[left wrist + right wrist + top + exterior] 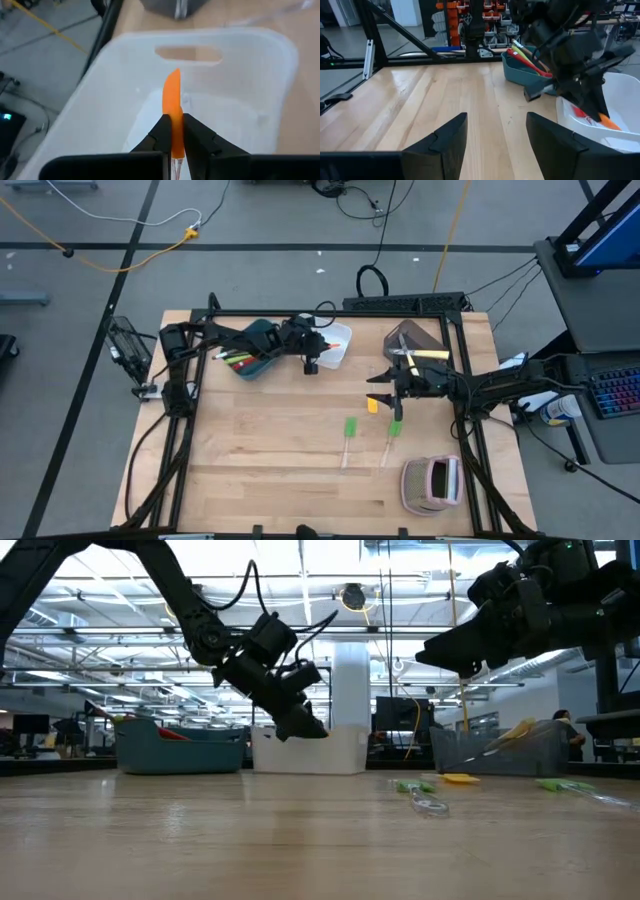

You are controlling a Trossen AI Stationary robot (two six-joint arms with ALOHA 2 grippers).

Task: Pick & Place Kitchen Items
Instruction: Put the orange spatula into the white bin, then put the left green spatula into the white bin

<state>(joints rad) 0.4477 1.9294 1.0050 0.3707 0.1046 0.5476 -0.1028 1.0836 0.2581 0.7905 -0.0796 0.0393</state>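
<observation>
My left gripper (pixel 173 120) hovers over the white bin (pixel 338 340) at the table's far side, shut on a small orange spatula (pixel 171 95). My right gripper (pixel 381 388) is open and empty above mid-table, with the bare wood under its fingers in the right wrist view (pixel 495 132). A yellow spatula (pixel 373 406) and two green spatulas (pixel 350 427) (pixel 395 427) on clear sticks lie flat on the table just near of it. The teal bin (pixel 255 352) holds red and green utensils. The brown bin (pixel 415 340) holds two yellow ones. My left gripper pinches the orange spatula between its two fingers at the base of the blade (pixel 174 131), where the clear stick begins. It slants down from the table's left, and the fingers lie along the spatula. The blade sticks out past the fingertips, lifted clear above the white bin's floor (pixel 235 115).
A bulky pink-grey striped object (pixel 430 485) sits at the near right of the table. A black frame (pixel 300 313) rims the work area. Bare wood stretches across the near left (pixel 250 450). The three bins line the far edge.
</observation>
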